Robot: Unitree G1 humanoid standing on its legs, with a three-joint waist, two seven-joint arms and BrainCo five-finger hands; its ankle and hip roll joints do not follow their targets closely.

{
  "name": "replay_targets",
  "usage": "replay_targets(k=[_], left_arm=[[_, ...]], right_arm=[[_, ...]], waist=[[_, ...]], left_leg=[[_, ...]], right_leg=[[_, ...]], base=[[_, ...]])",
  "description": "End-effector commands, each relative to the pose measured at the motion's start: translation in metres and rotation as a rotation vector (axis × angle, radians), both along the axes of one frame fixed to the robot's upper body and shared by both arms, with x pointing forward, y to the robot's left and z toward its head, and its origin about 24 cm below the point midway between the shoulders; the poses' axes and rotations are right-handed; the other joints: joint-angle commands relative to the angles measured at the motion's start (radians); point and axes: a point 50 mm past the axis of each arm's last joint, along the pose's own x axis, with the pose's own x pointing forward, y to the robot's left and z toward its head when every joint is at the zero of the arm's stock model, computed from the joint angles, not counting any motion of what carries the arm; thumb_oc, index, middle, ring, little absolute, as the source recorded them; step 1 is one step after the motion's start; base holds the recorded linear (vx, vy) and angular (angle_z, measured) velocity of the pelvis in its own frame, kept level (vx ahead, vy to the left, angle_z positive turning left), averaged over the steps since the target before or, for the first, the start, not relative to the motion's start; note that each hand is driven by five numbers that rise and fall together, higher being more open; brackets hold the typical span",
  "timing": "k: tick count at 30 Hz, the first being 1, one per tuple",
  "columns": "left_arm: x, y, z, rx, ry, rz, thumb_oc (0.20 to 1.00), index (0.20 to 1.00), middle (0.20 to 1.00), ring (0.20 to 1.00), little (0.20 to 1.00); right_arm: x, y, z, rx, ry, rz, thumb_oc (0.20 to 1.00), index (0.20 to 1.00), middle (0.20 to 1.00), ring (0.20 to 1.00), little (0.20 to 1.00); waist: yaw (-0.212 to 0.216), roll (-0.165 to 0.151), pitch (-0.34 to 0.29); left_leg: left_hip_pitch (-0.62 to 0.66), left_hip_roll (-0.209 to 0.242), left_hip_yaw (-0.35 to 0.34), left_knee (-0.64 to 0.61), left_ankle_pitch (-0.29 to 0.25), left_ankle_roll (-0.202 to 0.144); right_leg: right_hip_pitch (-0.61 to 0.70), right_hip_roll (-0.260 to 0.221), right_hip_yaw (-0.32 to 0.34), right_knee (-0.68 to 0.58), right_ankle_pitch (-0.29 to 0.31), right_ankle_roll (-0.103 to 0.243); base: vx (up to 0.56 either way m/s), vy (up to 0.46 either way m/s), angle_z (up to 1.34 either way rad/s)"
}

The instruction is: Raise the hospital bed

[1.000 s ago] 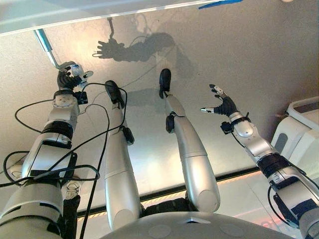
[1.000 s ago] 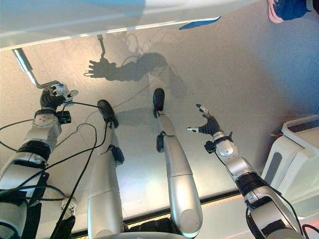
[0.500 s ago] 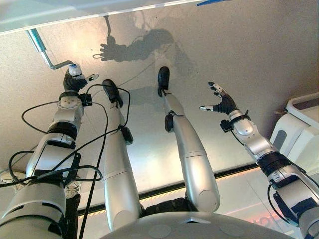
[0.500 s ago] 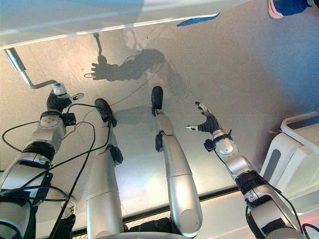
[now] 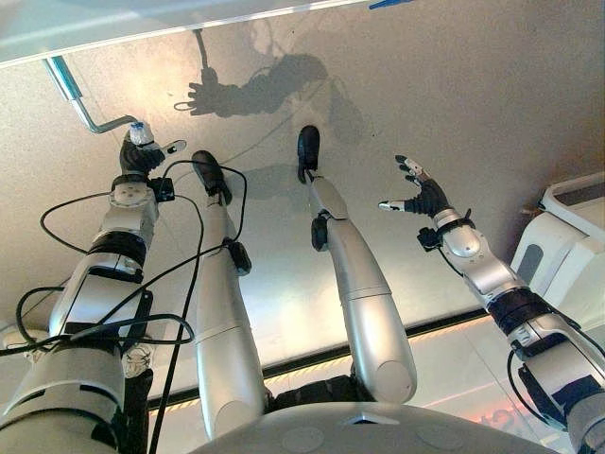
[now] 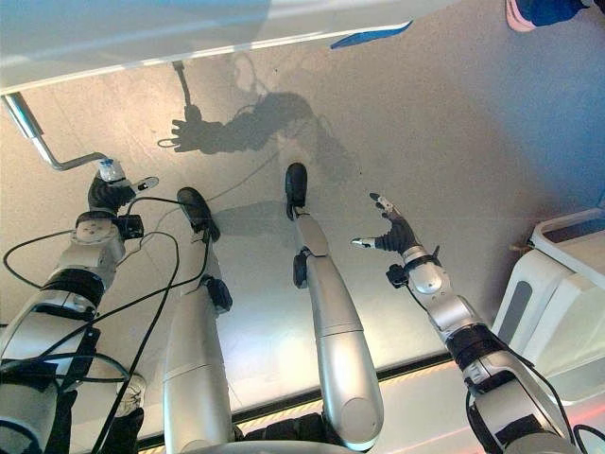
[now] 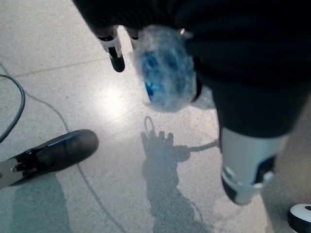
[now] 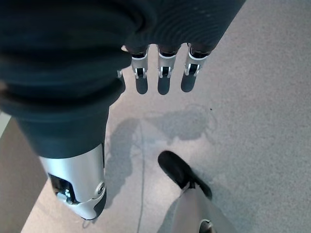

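The hospital bed's pale edge [image 5: 142, 24] runs along the top of the eye views. A bent metal crank [image 5: 83, 109] sticks out from under it at the upper left. My left hand [image 5: 140, 159] is open around the crank's handle [image 5: 139, 132]. The left wrist view shows that handle [image 7: 163, 73] wrapped in blue and clear plastic against the palm, with two fingers [image 7: 115, 54] straight beside it. My right hand [image 5: 423, 197] hangs open over the floor at centre right, holding nothing; its fingers [image 8: 164, 73] are straight in the right wrist view.
A white plastic unit [image 5: 567, 246] stands at the right edge. A strip of blue tape [image 6: 369, 35] lies on the floor by the bed. A person's shoe [image 6: 544, 11] shows at the top right corner. The floor is speckled grey.
The crank's bent arm has swung a little to the left with my left hand on its handle. The picture has shifted slightly. The right hand has stayed where it was.
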Motion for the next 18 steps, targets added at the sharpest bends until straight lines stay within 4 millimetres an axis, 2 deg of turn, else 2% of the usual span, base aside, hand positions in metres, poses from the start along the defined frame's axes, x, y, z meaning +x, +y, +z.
replay_targets(k=[1,18], left_arm=[[-0.01,0.018,-0.002,0.029,0.02,0.069,1.0,1.0,1.0,1.0,1.0],[-0.009,0.023,0.009,0.049,-0.009,0.077,1.0,1.0,1.0,1.0,1.0]], right_arm=[[-0.014,-0.003,-0.009,-0.013,0.014,0.02,1.0,1.0,1.0,1.0,1.0],[-0.015,-0.001,-0.013,-0.018,0.033,0.035,1.0,1.0,1.0,1.0,1.0]], waist=[[0.025,-0.062,-0.011],[0.03,-0.059,-0.011]], left_leg=[[-0.041,-0.026,-0.029,0.077,-0.033,0.021],[-0.039,-0.028,-0.025,0.084,-0.039,0.022]], right_leg=[[0.031,0.001,0.013,-0.039,0.042,0.148],[0.031,0.0,0.013,-0.031,0.036,0.15]], base=[[0.0,0.0,0.0],[0.0,0.0,0.0]])
